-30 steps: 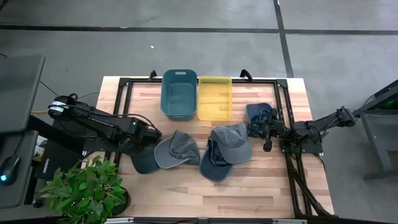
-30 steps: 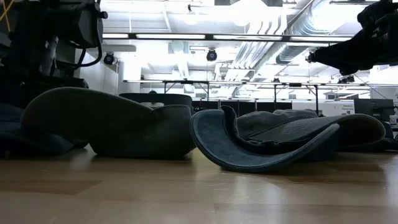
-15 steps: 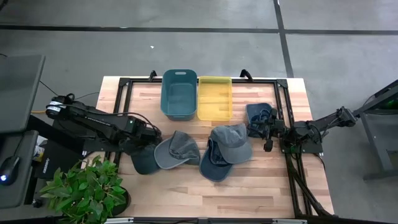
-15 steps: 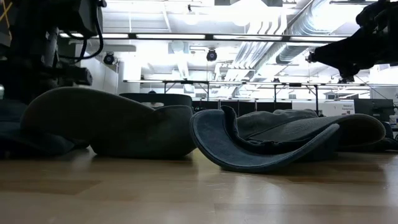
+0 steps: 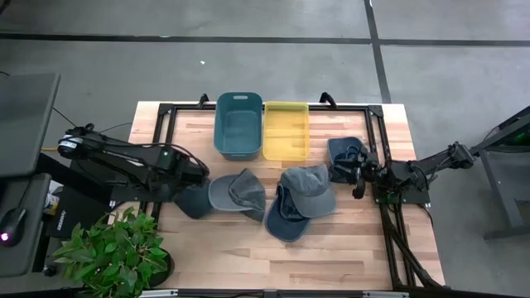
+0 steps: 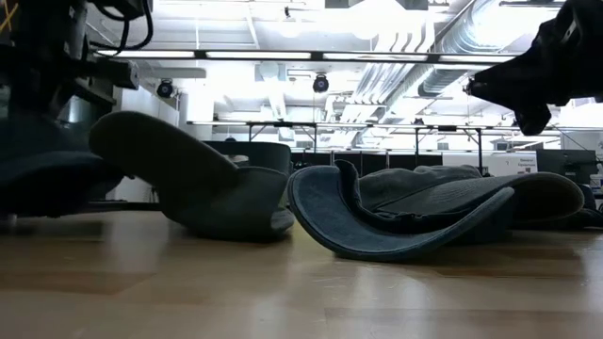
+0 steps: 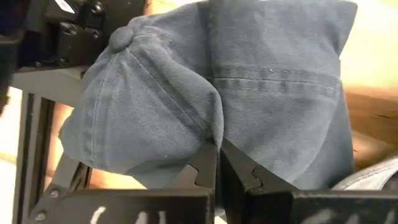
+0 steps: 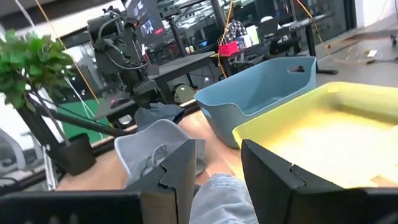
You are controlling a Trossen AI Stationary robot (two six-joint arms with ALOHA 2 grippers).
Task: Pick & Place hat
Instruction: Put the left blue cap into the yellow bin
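My left gripper (image 7: 217, 146) points down at the table's left (image 5: 197, 177), shut on a dark blue cap (image 5: 191, 202). That cap hangs off the table (image 6: 47, 179). A grey cap (image 5: 238, 194) beside it is tipped up on its left side, and its right part (image 6: 247, 218) rests on the wood. My right gripper (image 8: 217, 167) stays level at the right edge (image 5: 357, 189), open, with pale blue cloth (image 8: 221, 199) showing low between its fingers. I cannot tell whether they touch it. My left gripper pinches a fold of the blue cap's crown cloth (image 7: 211, 127) between its two fingers, below the top button (image 7: 118, 38). The fingers come from above, pointing down. The cap hangs below them, clear of the table. Whether the grey cap's edge is caught too, I cannot tell.
A teal bin (image 5: 238, 124) and a yellow bin (image 5: 286, 130) stand at the far edge. A grey cap (image 5: 306, 186) lies on a dark one (image 5: 284, 222) mid-table. Another dark cap (image 5: 346, 153) lies by the right gripper. A potted plant (image 5: 112, 248) stands at the near left corner.
My left gripper has gone up with the dark blue cap, which has come off the table. The grey cap next to it has tipped up on its left side and shifted a little toward the far edge, while its right part stays down. My right gripper has rolled in place.
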